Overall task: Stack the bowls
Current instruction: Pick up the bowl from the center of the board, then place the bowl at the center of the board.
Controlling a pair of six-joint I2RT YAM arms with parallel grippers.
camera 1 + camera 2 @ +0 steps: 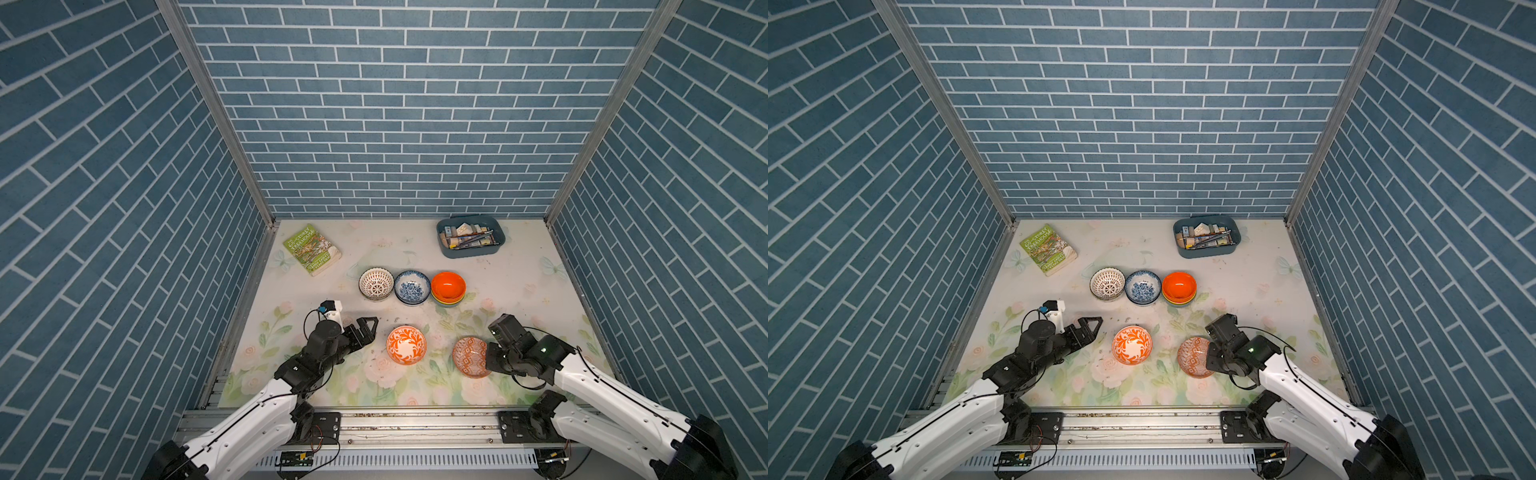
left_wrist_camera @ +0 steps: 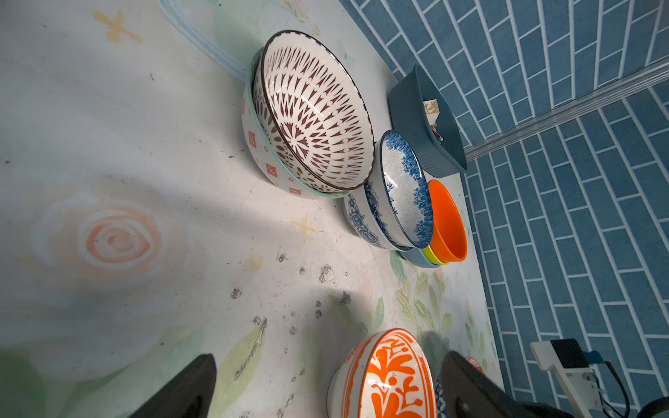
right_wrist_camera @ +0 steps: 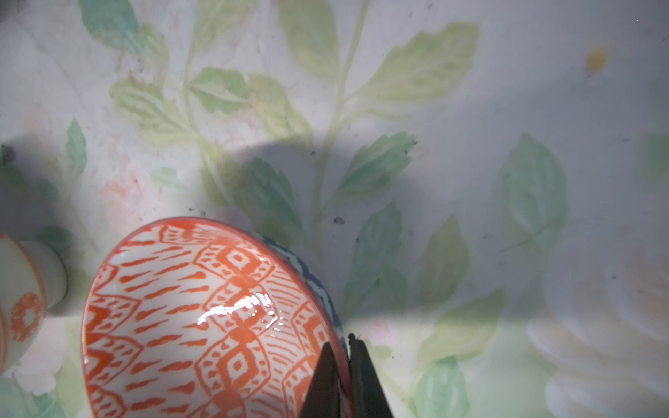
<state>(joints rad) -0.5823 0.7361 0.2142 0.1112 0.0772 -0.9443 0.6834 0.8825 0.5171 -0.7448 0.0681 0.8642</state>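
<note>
Bowls (image 1: 411,286): three stacks built beyond my jaws; right jaws pinch the diamond bowl (image 1: 469,356) by its rim, left jaws wide beside the swirl bowl (image 1: 406,345).

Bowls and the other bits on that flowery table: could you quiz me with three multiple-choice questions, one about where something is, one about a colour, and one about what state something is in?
1. Where does the book lie?
A. at the far left of the table
B. at the near right
C. in the middle of the front edge

2. What colour is the top bowl in the stack of plain bowls?
A. lime
B. orange
C. blue

3. How is the right gripper?
A. wide open in the air
B. shut on the rim of the diamond-patterned bowl
C. shut on nothing

Answers:
1 A: in both top views it lies far back on the left.
2 B: orange sits over the lime and blue rims.
3 B: the right wrist view shows its jaws pinching the rim.
</note>
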